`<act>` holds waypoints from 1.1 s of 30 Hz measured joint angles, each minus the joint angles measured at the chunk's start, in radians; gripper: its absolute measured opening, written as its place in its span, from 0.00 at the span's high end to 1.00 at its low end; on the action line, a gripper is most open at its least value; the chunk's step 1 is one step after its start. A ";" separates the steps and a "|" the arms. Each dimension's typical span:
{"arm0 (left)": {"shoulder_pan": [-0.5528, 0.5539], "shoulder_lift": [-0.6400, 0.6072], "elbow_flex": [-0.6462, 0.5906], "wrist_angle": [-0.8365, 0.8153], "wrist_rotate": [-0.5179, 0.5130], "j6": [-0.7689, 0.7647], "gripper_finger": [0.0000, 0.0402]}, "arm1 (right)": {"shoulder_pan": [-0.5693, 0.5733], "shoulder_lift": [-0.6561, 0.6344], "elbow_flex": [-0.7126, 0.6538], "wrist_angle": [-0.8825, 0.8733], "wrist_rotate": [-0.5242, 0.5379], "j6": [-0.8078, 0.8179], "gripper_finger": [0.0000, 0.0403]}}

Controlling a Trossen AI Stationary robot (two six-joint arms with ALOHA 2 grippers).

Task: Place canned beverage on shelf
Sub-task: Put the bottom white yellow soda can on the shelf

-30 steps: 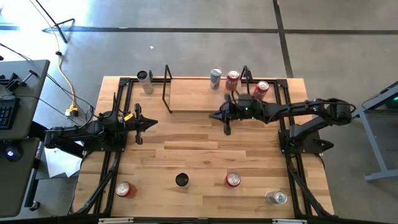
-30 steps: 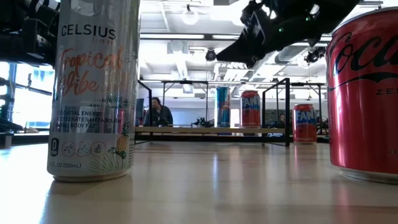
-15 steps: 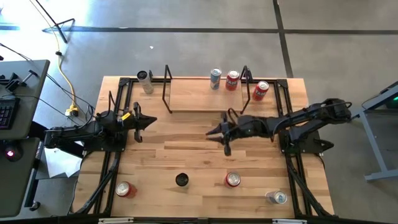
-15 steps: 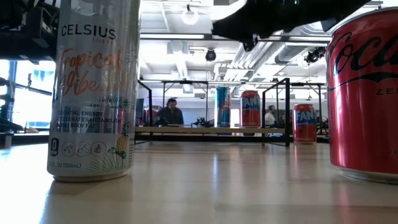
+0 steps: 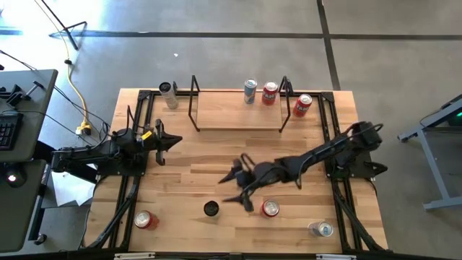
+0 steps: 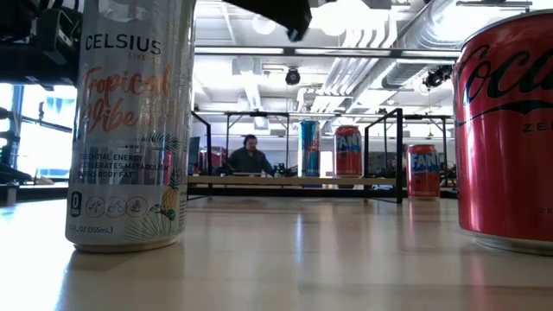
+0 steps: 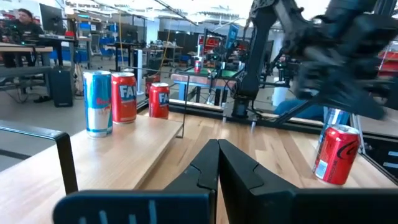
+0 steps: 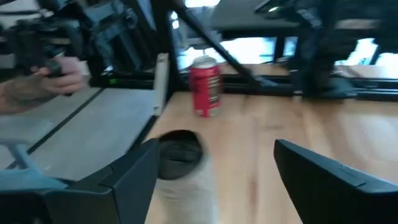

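1. Left gripper (image 5: 175,139) waits at the left side of the light wooden surface (image 5: 216,155), jaws closed flat together, nothing held.
2. Shelf, a low light-wood board on thin black rod ends (image 5: 231,112), sits at the far edge. It carries a blue-and-silver can (image 5: 250,91) and a red Fanta can (image 5: 269,93) at its right part; another red Fanta can (image 5: 302,105) stands just outside the right rod end. A silver can (image 5: 168,94) stands left of the shelf.
3. Near edge, left to right: red can (image 5: 143,219), dark-topped pale tall can (image 5: 210,209), red can (image 5: 270,209), silver can (image 5: 322,229).
4. Right gripper (image 5: 242,189) hangs over the near-centre, jaws spread wide and empty. The dark-topped can stands upright, long axis vertical, just ahead of and below the jaws, slightly toward one finger in the right wrist view (image 8: 180,163). Right arm is clearly nearer; likely the next pick.
5. Legible in the low view: "CELSIUS", "Tropical Vibe" on the pale can (image 6: 130,121); Coca-Cola script with "ZE…" on the red can (image 6: 508,130).
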 joint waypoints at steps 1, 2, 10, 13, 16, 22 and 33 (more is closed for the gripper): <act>0.000 0.000 0.000 0.000 -0.002 0.000 1.00 | 0.014 0.024 0.024 -0.002 0.000 0.000 0.25; 0.000 0.000 0.000 0.000 -0.004 0.000 1.00 | 0.028 0.045 0.046 -0.002 0.000 -0.001 0.25; 0.000 0.000 0.000 -0.018 -0.013 -0.003 1.00 | 0.080 0.181 0.166 -0.025 0.060 -0.029 0.24; 0.000 0.000 0.000 -0.036 -0.013 -0.019 1.00 | 0.081 0.211 0.196 -0.026 0.100 -0.036 0.24; 0.000 0.000 0.000 -0.055 -0.013 -0.029 1.00 | 0.081 0.229 0.213 -0.024 0.119 -0.037 0.24; 0.000 0.002 0.000 -0.055 -0.012 -0.029 1.00 | 0.080 0.263 0.218 -0.029 0.105 -0.031 0.24; 0.000 0.003 0.000 -0.054 -0.013 -0.029 1.00 | 0.043 0.301 0.218 -0.029 0.017 -0.019 0.33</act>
